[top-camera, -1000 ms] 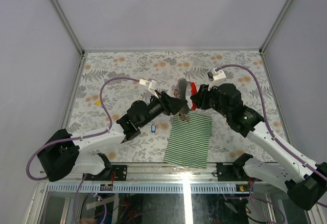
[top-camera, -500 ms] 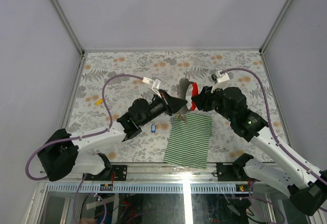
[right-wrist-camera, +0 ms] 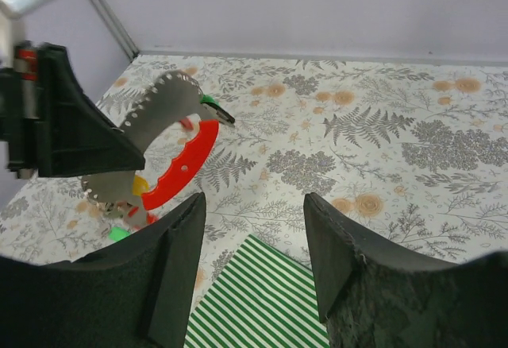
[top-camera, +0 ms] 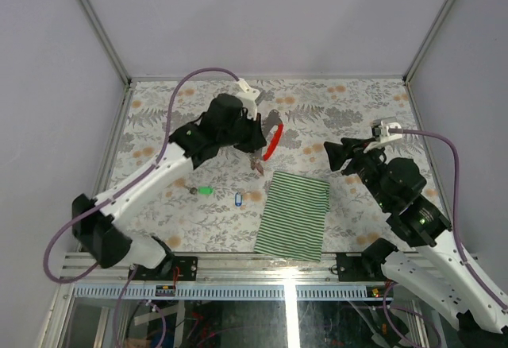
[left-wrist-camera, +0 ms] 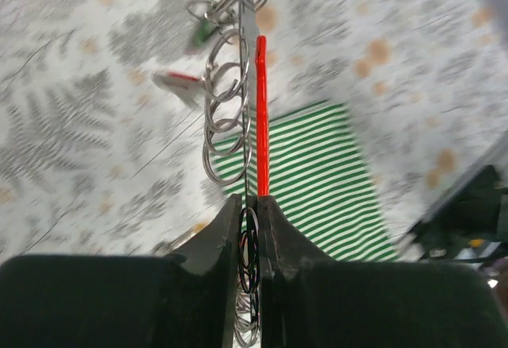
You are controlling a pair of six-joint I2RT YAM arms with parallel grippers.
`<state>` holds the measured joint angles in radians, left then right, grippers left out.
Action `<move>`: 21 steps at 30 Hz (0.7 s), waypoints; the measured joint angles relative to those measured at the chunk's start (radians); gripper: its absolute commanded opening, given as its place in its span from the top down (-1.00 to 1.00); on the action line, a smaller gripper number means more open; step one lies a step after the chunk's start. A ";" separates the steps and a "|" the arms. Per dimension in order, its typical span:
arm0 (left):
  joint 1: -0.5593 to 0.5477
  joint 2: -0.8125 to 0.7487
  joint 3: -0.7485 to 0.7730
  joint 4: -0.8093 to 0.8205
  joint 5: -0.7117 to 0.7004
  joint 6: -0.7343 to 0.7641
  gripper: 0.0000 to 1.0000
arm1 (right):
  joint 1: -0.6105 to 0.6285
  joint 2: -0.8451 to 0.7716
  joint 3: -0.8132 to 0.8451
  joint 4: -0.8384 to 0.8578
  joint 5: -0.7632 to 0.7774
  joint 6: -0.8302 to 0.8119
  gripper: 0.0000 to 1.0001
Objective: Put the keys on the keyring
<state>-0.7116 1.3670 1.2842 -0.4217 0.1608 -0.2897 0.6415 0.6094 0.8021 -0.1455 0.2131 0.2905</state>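
Floral worktop (top-camera: 357,102): left end effector (left-wrist-camera: 250,205) clenched on the keyring (left-wrist-camera: 260,125), held above it. Right end effector (right-wrist-camera: 254,201) open, empty, well apart. Green key (top-camera: 203,191) and blue key (top-camera: 237,199) lie left of the cloth (top-camera: 295,217).

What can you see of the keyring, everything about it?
The keyring is a curved grey metal strip with small holes along its edges, backed by a curved red plastic clip. Wire split rings hang from it, some carrying tagged keys. The left gripper is shut on the strip's middle, holding it out, seemingly lifted off the table. Nothing else touches it.
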 measured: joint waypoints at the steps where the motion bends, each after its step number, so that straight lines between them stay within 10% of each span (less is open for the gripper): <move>1: 0.017 0.046 0.050 -0.074 -0.001 0.029 1.00 | 0.000 -0.004 0.000 -0.001 0.011 0.000 -0.18; 11: -0.168 0.277 0.318 -0.620 -0.230 0.307 1.00 | 0.000 -0.082 -0.094 0.024 0.020 -0.056 -0.14; 21: -0.315 0.118 0.251 -0.602 -0.394 0.550 1.00 | 0.000 -0.219 -0.241 0.169 -0.140 -0.124 0.07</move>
<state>-1.0271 1.4853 1.5352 -1.0237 -0.2329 0.2604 0.6415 0.3904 0.5613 0.0235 0.0727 0.1669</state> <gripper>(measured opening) 0.098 0.487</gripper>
